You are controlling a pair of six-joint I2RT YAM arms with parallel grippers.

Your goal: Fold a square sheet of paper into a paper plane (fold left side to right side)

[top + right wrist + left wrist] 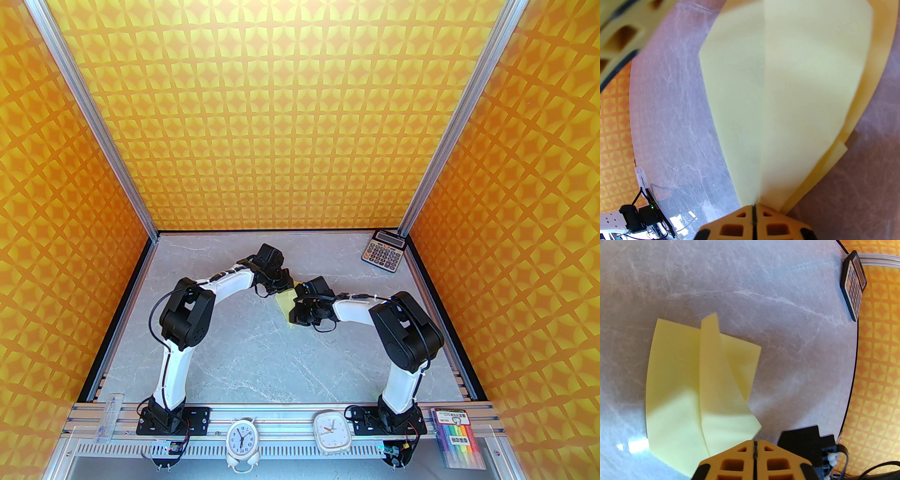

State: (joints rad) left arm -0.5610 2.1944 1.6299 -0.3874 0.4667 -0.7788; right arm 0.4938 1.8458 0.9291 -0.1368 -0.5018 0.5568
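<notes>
The square sheet of paper (pixel 283 301) is pale yellow and lies mid-table, partly folded. In the left wrist view the paper (pixel 675 380) lies flat with one flap standing up along a crease. My left gripper (pixel 754 442) is shut on nothing, above the paper. In the right wrist view the paper (pixel 787 93) fans out from my right gripper (pixel 753 206), which is shut on its creased end, with layered edges showing at the right. From above, the left gripper (pixel 281 289) and right gripper (pixel 296 313) meet over the sheet from opposite sides. A left fingertip (pixel 621 30) is blurred at the upper left.
A grey calculator (pixel 383 251) lies at the table's far right corner, also in the left wrist view as calculator (pixel 854 284). Two clocks (pixel 242 440) and a pack of coloured markers (pixel 458 438) sit on the near rail. Patterned orange walls enclose the table on three sides.
</notes>
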